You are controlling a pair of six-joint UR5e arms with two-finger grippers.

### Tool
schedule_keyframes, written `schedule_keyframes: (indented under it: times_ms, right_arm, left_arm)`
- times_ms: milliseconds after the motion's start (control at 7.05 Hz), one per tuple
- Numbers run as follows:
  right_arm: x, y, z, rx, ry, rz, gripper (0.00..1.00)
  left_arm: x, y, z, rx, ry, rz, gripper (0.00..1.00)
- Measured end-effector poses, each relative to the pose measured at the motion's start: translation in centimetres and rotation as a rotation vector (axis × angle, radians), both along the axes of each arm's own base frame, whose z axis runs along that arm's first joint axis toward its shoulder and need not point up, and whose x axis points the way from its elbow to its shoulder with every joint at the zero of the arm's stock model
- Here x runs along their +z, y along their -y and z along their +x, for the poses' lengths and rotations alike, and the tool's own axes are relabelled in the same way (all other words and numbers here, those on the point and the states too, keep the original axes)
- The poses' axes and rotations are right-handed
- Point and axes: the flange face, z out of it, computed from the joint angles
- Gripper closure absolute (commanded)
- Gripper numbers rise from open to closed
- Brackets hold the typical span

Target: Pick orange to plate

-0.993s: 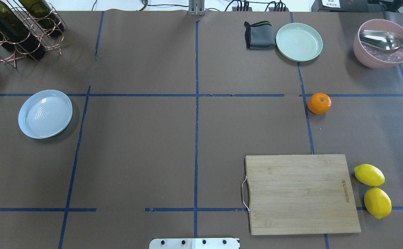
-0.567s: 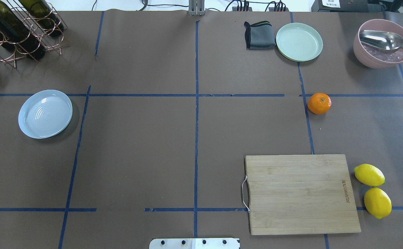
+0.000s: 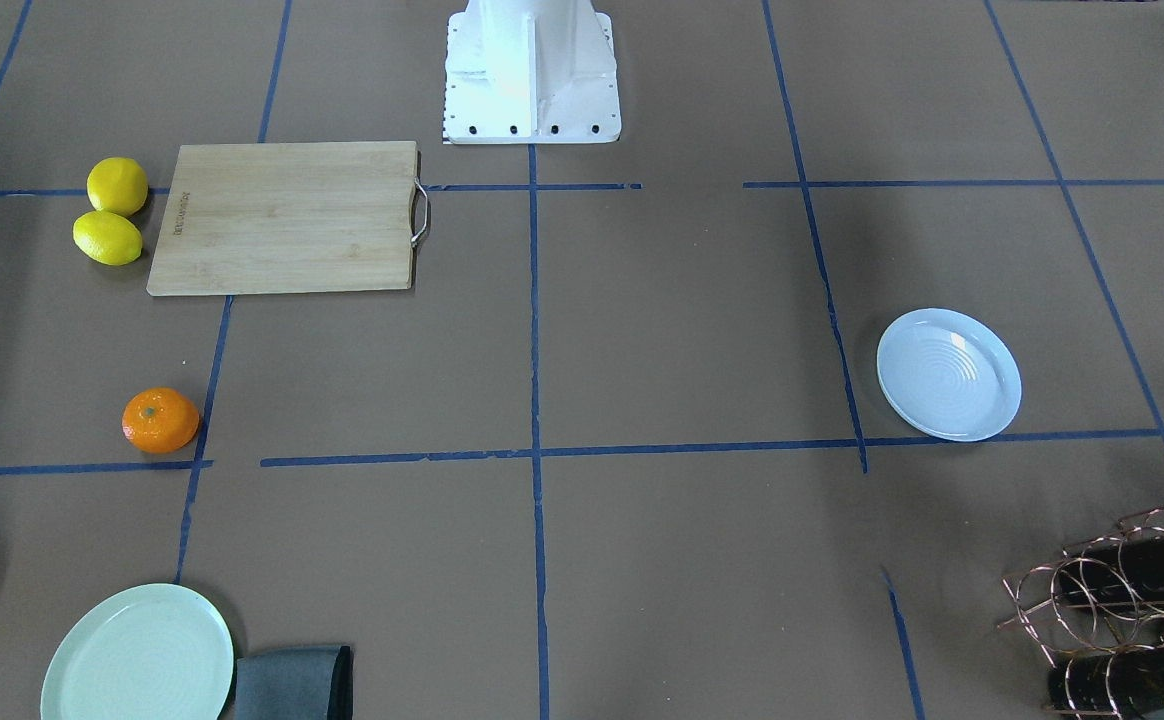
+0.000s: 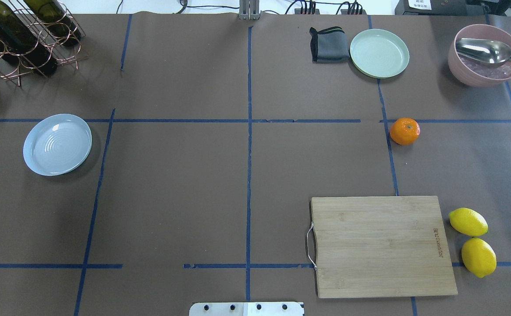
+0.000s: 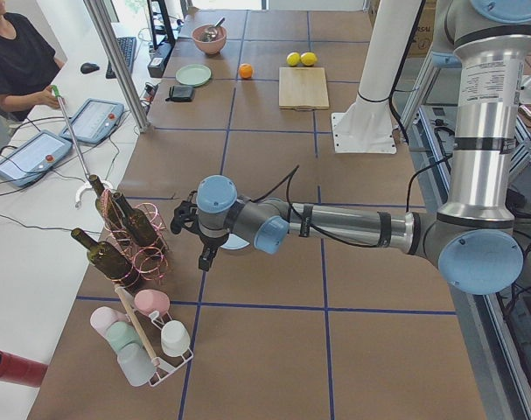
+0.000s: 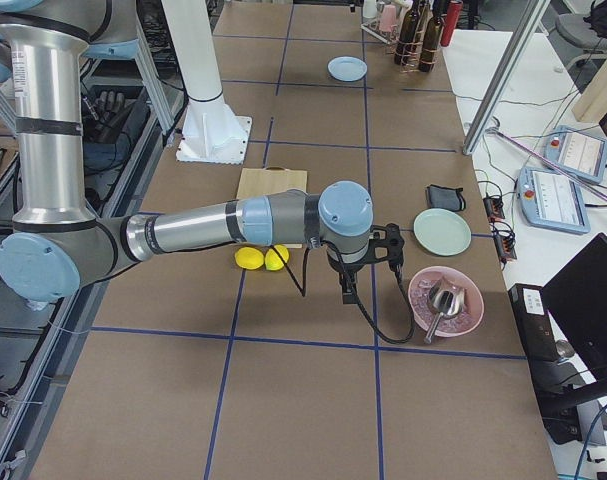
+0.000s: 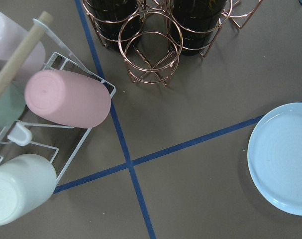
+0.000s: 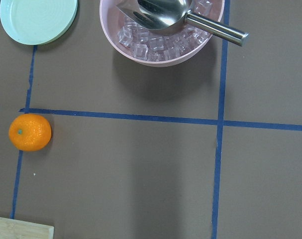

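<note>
The orange (image 4: 404, 131) lies alone on the brown table cover, right of centre beside a blue tape line; it also shows at the left of the right wrist view (image 8: 30, 132). Far to the left rests the pale bluish-white plate (image 4: 57, 144), with nothing on it, and its edge shows in the left wrist view (image 7: 282, 159). My left gripper (image 5: 202, 259) hangs above the table near the plate. My right gripper (image 6: 345, 292) hangs over the area near the pink bowl. Both show only in the side views, and both are open.
A mint-green plate (image 4: 379, 53) and folded grey cloth (image 4: 328, 44) sit at the back right, beside a pink bowl (image 4: 486, 55) with ice and a metal scoop. A bamboo cutting board (image 4: 383, 245) and two lemons (image 4: 468, 221) lie front right. A wine rack (image 4: 23, 37) stands back left.
</note>
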Motion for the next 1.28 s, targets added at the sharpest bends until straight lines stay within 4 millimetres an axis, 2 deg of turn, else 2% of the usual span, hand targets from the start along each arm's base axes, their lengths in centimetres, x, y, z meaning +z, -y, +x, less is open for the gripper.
schedule_keyframes:
  times_ms: [425,709,993,1276]
  right_arm:
    - [-0.1,0.0,0.0,0.0,0.002,0.0,0.0]
    - [-0.1,0.1,0.0,0.0,0.002,0.0,0.0]
    - [-0.2,0.1,0.0,0.0,0.001,0.002,0.0]
    - [-0.3,0.2,0.0,0.0,0.001,0.004,0.0]
  left_arm:
    - [0.1,-1.9,8.5,-0.15,-0.047,-0.093,0.05]
    - [1.6,-2.8,13.2,-0.227,-0.056,-0.125,0.07]
    - [2.7,-3.2,16.5,-0.265,-0.052,-0.132,0.11]
    - [2.9,-2.6,17.9,-0.273,-0.052,-0.136,0.17]
